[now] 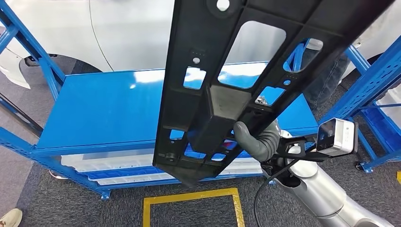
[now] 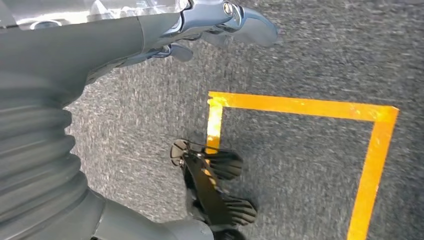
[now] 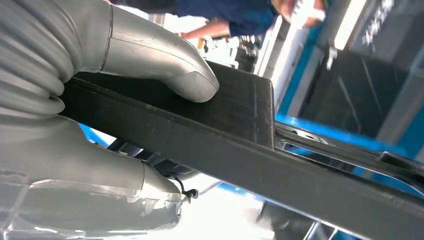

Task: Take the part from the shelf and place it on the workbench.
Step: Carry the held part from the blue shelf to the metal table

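Part: you had the long black part point(image 1: 246, 71) lifted off the blue shelf point(image 1: 108, 109), slanting up across the head view from low centre to the upper right, its cut-outs showing the shelf top behind.
Right hand: your right hand point(image 1: 257, 139) gripped the part near its lower end; in the right wrist view the thick grey thumb point(image 3: 165, 65) pressed flat on the part's raised black block point(image 3: 235, 105), with the bar of the part between thumb and palm.
Left hand: your left hand point(image 2: 210, 25) hung over grey carpet point(image 2: 310, 55) with nothing in it; its fingers looked open, though the picture was blurred.
Floor: a yellow tape square point(image 1: 194, 205) lay just in front of the shelf.
Person: someone in dark trousers point(image 1: 326, 80) stood behind the shelf's right end.
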Action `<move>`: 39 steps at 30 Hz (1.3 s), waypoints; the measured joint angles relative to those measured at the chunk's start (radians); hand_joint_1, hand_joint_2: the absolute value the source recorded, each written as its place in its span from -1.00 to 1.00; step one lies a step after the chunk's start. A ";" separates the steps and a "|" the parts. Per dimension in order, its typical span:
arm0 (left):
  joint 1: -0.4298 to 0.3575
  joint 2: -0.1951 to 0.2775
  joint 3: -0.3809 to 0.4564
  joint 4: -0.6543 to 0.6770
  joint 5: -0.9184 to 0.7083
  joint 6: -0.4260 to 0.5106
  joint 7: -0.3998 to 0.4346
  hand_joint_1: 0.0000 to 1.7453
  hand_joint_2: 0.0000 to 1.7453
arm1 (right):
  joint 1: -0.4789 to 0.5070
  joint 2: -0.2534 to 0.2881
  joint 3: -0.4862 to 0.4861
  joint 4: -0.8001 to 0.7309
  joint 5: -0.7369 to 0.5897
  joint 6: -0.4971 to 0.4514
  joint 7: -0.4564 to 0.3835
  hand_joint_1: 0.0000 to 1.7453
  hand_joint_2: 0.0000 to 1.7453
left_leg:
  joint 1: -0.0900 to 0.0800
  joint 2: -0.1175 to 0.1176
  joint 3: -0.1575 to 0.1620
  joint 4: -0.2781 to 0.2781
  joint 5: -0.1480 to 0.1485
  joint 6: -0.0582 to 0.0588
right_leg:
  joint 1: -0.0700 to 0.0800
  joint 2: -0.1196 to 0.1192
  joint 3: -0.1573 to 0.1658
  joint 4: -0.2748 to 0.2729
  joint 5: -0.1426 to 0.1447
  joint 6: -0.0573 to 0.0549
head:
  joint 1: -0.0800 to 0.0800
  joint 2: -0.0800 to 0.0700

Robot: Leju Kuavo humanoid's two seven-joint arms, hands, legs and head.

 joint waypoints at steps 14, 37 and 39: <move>0.007 0.010 -0.010 0.000 0.000 -0.012 -0.021 -1.00 1.00 | 0.201 0.128 -0.167 -0.117 0.193 0.187 -0.005 1.00 1.00 | -0.002 0.006 -0.076 -0.109 0.106 0.039 | -0.018 0.008 0.009 0.213 -0.117 0.055 | 0.000 0.000; 0.007 0.019 -0.014 0.003 -0.001 -0.011 -0.019 -1.00 1.00 | 0.170 0.188 -0.216 -0.105 0.141 0.176 -0.005 1.00 1.00 | 0.002 0.003 0.056 -0.142 0.023 0.028 | -0.008 0.004 -0.025 0.013 0.004 0.042 | -0.002 0.000; 0.007 0.019 -0.014 0.003 -0.001 -0.012 -0.019 -1.00 1.00 | 0.169 0.187 -0.217 -0.100 0.141 0.176 -0.005 1.00 1.00 | 0.002 0.006 0.032 -0.140 0.042 0.041 | -0.010 0.007 -0.065 0.129 -0.090 0.050 | -0.003 0.000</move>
